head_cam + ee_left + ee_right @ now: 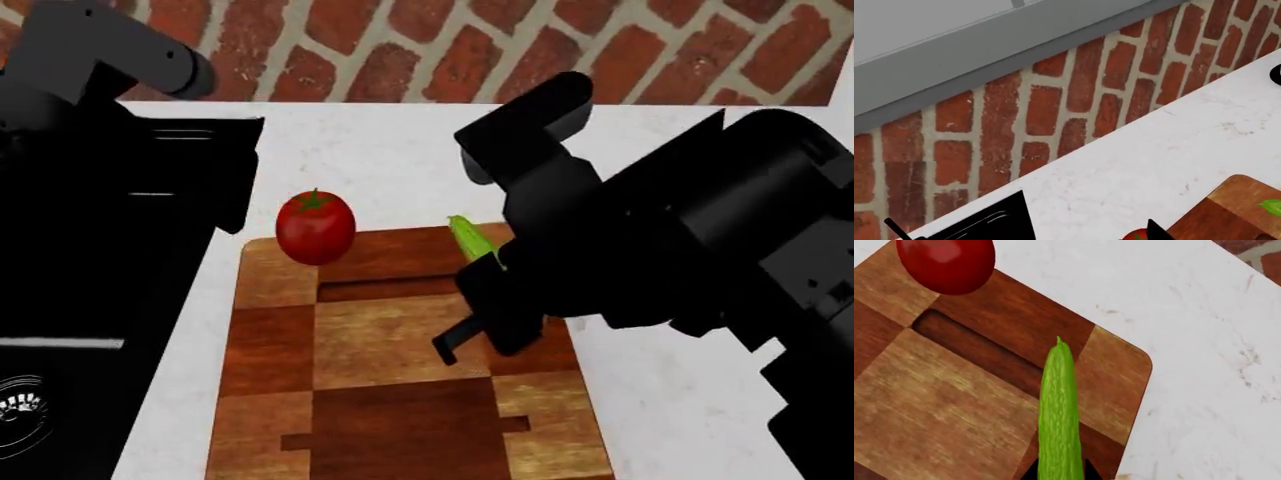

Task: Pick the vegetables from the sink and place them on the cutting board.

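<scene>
The red tomato (315, 227) sits free at the far left corner of the checkered cutting board (387, 400). My right gripper (1057, 472) is shut on the bumpy yellow-green cucumber (1058, 410), holding it over the board's far right part with its tip pointing at the wall. Whether it touches the wood is unclear. In the head view only the cucumber's tip (467, 238) shows past the right gripper (487, 275). One fingertip (1154, 232) of my left gripper (1067, 238) stands wide of centre beside the tomato (1137, 235), holding nothing. The black sink (80, 300) lies left of the board.
A red brick wall (441, 50) runs behind the white marble counter (387, 150). The sink's metal drain (16, 395) shows at the left edge. My left arm (120, 60) hangs over the sink's far end. The bulky right arm (721, 240) covers the counter right of the board.
</scene>
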### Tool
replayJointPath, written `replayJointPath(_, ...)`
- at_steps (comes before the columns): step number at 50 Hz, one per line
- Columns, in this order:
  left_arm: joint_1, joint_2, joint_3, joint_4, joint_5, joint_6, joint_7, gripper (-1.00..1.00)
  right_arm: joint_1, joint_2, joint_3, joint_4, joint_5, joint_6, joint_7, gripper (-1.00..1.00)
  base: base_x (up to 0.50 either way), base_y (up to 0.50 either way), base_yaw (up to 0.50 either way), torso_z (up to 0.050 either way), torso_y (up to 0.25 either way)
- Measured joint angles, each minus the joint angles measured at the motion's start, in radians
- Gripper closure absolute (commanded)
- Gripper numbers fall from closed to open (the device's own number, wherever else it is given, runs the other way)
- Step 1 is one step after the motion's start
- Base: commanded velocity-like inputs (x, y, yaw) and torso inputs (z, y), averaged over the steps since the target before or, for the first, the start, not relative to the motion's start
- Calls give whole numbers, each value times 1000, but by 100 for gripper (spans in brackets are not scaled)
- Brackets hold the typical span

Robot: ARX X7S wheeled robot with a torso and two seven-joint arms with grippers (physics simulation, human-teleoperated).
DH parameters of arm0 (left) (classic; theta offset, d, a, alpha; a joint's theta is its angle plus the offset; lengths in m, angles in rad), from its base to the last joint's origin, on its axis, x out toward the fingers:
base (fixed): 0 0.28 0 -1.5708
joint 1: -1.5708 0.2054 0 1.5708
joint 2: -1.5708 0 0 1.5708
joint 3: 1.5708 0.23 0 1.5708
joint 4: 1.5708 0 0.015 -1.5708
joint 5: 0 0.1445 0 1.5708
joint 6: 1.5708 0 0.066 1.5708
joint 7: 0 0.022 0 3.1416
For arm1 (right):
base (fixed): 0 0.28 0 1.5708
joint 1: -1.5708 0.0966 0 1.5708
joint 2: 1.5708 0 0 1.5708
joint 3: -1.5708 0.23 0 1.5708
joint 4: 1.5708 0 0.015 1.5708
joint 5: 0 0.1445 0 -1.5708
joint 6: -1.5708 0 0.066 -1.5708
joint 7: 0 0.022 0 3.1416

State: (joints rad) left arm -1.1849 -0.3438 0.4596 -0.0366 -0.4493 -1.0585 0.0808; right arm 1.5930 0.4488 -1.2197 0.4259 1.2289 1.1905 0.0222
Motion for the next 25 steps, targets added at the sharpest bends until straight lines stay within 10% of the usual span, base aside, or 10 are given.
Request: replayJointPath(25,27,-19,-27,54,-10,-4,-35,-100,-26,-114,-41,186,-44,-34,-122,100,0,0,0,0,0)
